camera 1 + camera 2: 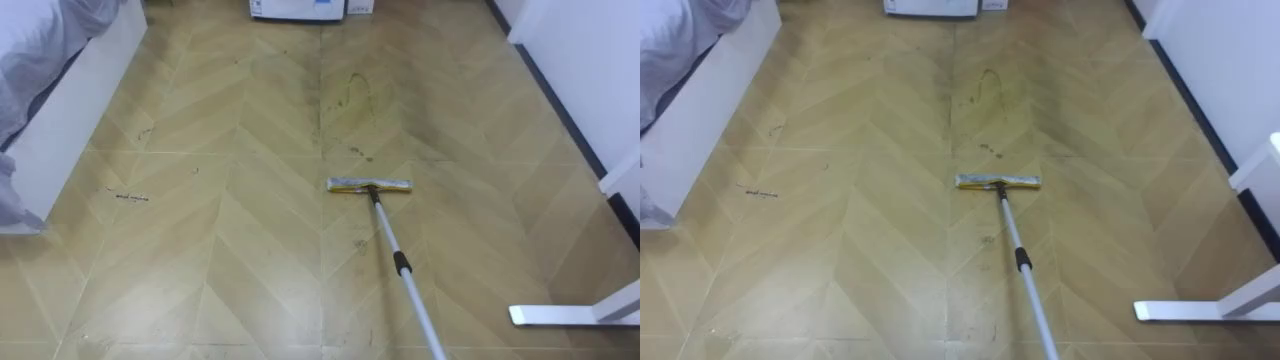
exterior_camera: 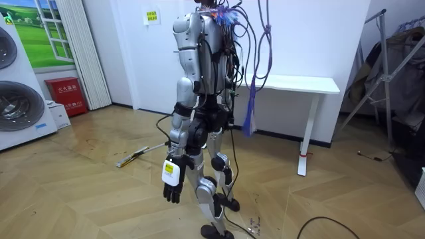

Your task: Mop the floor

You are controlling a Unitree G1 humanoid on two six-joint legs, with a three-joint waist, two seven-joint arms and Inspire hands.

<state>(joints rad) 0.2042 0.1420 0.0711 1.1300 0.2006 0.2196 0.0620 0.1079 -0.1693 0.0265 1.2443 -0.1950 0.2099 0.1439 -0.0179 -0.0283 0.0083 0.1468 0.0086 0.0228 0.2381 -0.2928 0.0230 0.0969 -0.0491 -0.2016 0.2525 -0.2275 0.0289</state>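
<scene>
A flat mop lies with its yellow-grey head (image 1: 369, 185) on the herringbone wood floor, in the middle of the eye views. Its silver handle (image 1: 408, 285) has a black collar and runs down to the lower right edge. Dark smears (image 1: 355, 95) mark the floor beyond the head. In the room view I stand upright facing the room view's left, with the mop head (image 2: 126, 160) on the floor ahead of me and its handle (image 2: 151, 149) leading back to my body. My left hand (image 2: 172, 192) hangs by my thigh, its fingers relaxed and holding nothing.
A white bed frame with a grey sheet (image 1: 60, 100) stands on the left, a white appliance (image 1: 297, 8) straight ahead. The white wall with dark skirting (image 1: 560, 90) and a desk foot (image 1: 570, 315) close the right. A small scrap (image 1: 130, 196) lies at left.
</scene>
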